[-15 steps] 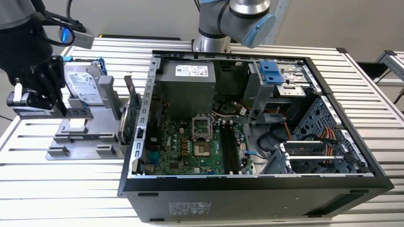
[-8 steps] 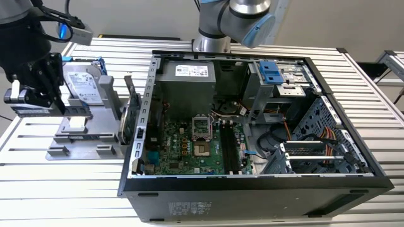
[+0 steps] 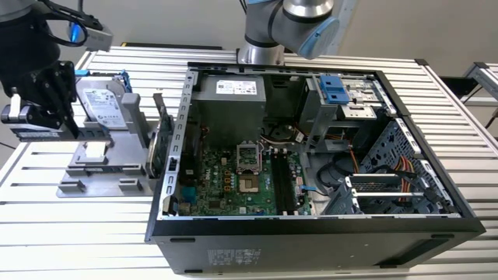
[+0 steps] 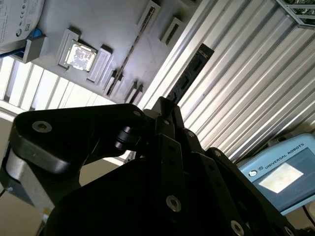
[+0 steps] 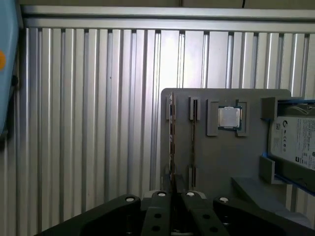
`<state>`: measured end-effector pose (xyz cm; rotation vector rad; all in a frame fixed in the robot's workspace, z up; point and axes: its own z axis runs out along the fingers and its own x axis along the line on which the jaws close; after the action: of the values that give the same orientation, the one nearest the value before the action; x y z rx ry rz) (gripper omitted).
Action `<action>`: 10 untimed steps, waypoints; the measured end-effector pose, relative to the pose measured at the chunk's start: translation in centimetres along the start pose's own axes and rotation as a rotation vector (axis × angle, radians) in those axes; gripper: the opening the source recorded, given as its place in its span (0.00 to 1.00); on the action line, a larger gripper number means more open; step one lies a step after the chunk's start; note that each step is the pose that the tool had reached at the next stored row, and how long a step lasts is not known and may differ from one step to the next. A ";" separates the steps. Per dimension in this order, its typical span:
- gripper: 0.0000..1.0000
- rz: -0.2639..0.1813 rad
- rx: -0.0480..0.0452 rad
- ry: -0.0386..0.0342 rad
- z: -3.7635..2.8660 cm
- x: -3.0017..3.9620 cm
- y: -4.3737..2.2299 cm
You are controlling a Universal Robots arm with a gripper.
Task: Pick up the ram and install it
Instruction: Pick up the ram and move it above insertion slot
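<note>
The gripper [image 4: 167, 105] has its fingers closed flat against the two faces of the ram [image 4: 194, 66], which juts past the fingertips as a thin dark stick, seen edge-on in the first wrist view and from its broad face in the second; pinching the faces rather than the ends probably leaves the long contact edge free and keeps the thin board from flexing; in the exterior view the stick hangs roughly level in the air, touching nothing but the fingers, above the front edge of the grey holder plate [image 3: 101, 178]; so I judge the pick done and the fitting not yet; the narrow brackets [image 5: 193, 110] along that edge look made to stand such sticks upright

The plate lies on the slatted metal table [image 3: 78, 233], near its edge on the exterior view's left; a silver hard drive [image 3: 101, 102] stands in blue clips at the plate's far corner, a processor chip [image 5: 230, 118] sits in a square pocket mid-plate, and a green expansion card [image 3: 165, 146] stands on edge along the plate's edge nearest the case

The case lies open mid-table, with the motherboard [image 3: 225, 186] on its floor and long black memory slots [image 3: 279, 181] beside the processor socket [image 3: 247, 160]; between the held ram and those slots stand the green card and the case's raised side wall; loose cables [image 3: 284, 137] lie close to the slots' far ends, and the power supply box [image 3: 225, 108] crowds that corner
</note>
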<state>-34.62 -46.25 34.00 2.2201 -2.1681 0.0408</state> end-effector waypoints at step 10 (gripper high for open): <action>0.00 0.000 0.0000 0.0000 -0.70 0.03 0.01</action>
<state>-34.62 -46.26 34.70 2.2201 -2.1681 0.0408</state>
